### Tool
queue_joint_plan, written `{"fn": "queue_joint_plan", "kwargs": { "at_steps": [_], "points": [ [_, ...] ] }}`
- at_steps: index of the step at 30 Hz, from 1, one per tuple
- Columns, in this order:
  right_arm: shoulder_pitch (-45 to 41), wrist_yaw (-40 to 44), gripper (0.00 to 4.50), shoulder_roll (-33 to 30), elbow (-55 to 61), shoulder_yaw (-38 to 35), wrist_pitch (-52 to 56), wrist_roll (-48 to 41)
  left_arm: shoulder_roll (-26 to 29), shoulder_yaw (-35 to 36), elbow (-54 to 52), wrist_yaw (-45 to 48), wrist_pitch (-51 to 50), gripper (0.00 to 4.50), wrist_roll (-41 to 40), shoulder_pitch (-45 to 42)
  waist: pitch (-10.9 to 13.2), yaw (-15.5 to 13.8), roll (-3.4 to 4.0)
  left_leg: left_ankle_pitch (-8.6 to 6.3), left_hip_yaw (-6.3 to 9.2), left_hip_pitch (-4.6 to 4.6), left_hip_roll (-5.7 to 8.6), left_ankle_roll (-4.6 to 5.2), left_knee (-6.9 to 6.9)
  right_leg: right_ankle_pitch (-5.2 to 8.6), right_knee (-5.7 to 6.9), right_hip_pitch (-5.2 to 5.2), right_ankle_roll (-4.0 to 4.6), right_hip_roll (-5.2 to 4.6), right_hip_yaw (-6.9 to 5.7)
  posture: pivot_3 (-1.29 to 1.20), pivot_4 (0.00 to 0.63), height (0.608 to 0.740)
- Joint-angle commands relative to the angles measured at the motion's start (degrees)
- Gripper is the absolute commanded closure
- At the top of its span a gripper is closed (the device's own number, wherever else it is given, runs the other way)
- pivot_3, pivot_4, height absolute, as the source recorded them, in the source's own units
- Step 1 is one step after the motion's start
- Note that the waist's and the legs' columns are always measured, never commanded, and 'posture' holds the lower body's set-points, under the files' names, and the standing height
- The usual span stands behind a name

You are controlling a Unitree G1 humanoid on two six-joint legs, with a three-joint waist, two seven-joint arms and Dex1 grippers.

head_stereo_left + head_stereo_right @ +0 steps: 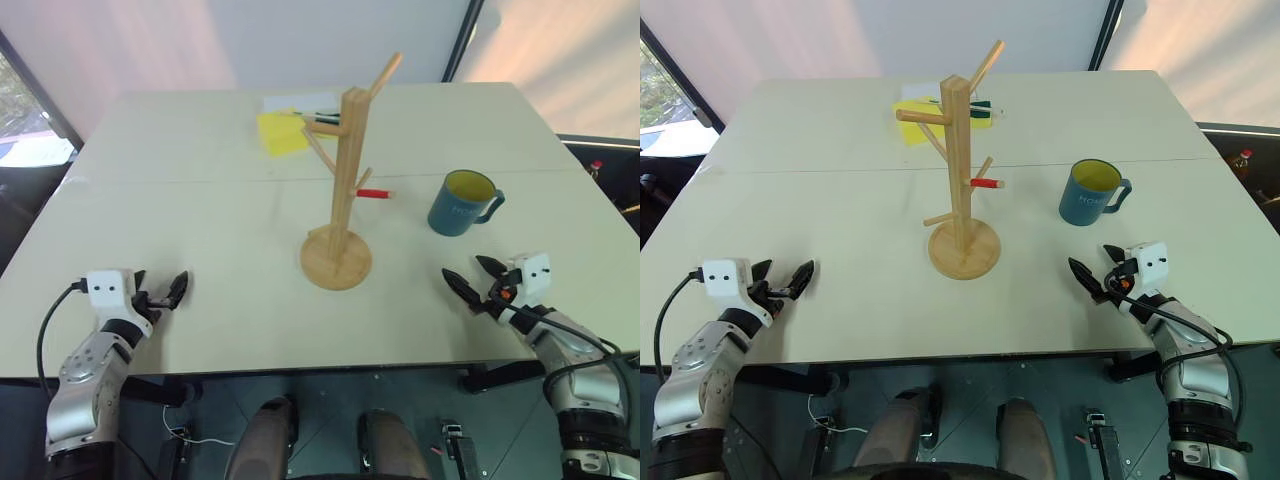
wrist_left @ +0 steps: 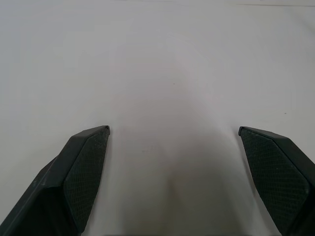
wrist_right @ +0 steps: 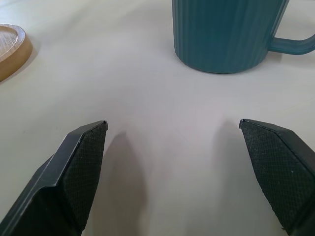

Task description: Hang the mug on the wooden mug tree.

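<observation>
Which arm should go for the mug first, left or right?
The right, probably. The mug stands upright on the robot's right, just ahead of the open right tool. The left tool sits near the table's front edge, left of the wooden mug tree.

Silver arms, black cables, white wrist boxes, black textured claw [image 1: 473, 284] fingers.

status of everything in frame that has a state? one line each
mug: upright on the table, handle toward the robot's right, not hung, not held.
wooden mug tree: upright, pegs bare.
left gripper: fingers open, empty, over bare table.
right gripper: fingers open, empty, short of the mug.
red peg: sticking out from the tree.
</observation>
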State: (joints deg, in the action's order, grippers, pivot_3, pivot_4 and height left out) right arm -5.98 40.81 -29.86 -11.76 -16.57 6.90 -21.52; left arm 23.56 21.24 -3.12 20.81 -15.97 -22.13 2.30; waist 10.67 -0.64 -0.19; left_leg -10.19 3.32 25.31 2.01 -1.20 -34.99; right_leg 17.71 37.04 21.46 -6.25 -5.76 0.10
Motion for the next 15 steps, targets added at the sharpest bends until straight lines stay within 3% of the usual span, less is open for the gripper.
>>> {"fn": "queue_joint_plan", "kwargs": {
  "at_steps": [1,7,15],
  "points": [
    [0.13,-0.24,0.05,-0.23,0.69,-1.37,-0.88,-0.61,0.83,0.78,-0.70,-0.31,0.08,0.00,0.51,-0.16,0.00,0.00,0.00,0.00,0.00,0.00,0.00,0.00,0.00,0.00,0.00,0.00,0.00,0.00,0.00,0.00,0.150,0.740],
    [-0.34,-1.60,0.05,-0.58,0.09,-2.04,-1.65,-0.02,0.38,-0.26,-2.60,1.37,-1.42,0.00,-1.29,-0.89,0.00,-0.04,0.00,0.00,0.00,0.01,0.00,0.00,0.00,0.00,-0.01,0.00,0.00,-0.01,0.00,0.00,0.150,0.740],
    [-2.53,-5.18,0.05,-1.48,-3.77,-2.92,-5.13,2.44,2.15,-5.85,-16.28,12.67,-6.93,0.00,-10.06,0.06,0.00,0.04,0.01,0.00,-0.02,0.08,0.02,0.00,0.01,0.00,-0.12,0.00,0.00,-0.05,0.00,0.00,0.150,0.740]
  ]
}}
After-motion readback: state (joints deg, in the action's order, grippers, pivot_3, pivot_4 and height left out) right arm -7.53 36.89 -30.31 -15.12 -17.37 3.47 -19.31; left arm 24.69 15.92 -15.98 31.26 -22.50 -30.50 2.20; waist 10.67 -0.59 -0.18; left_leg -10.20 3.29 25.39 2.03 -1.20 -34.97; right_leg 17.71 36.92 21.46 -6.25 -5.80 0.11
